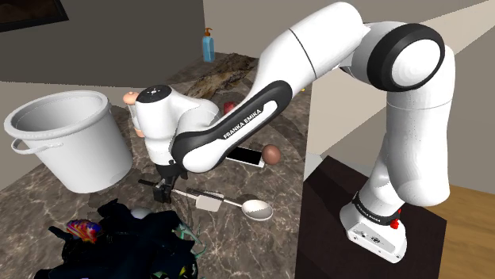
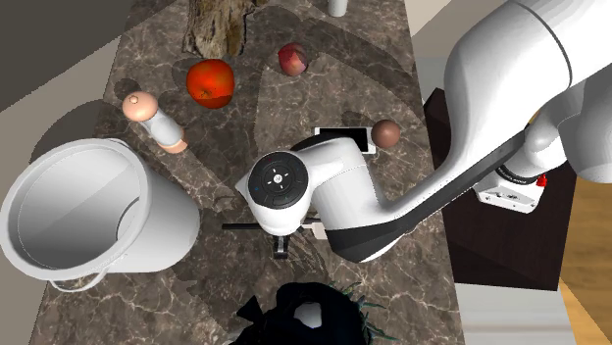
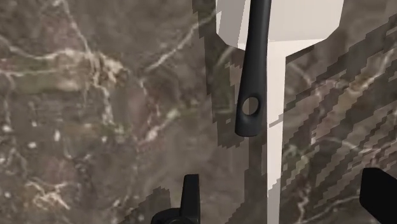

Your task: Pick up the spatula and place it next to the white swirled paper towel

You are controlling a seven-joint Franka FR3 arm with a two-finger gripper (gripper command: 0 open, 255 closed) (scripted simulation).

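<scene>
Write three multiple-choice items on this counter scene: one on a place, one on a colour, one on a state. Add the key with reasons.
1. Where does the white bucket stand?
A. on the counter, toward the shoulder view's left of the gripper
B. on a shelf
C. on the floor

2. What colour is the bottle at the counter's far end?
A. green
B. blue
C. yellow

3. How do the fingers stand?
A. shut on a cup
B. shut, meeting on nothing
C. open, apart

Key: 1 A, it sits on the marbled top left of the hand; 2 B, it is plainly blue; 3 C, the wrist view shows them apart, clasping nothing.
</scene>
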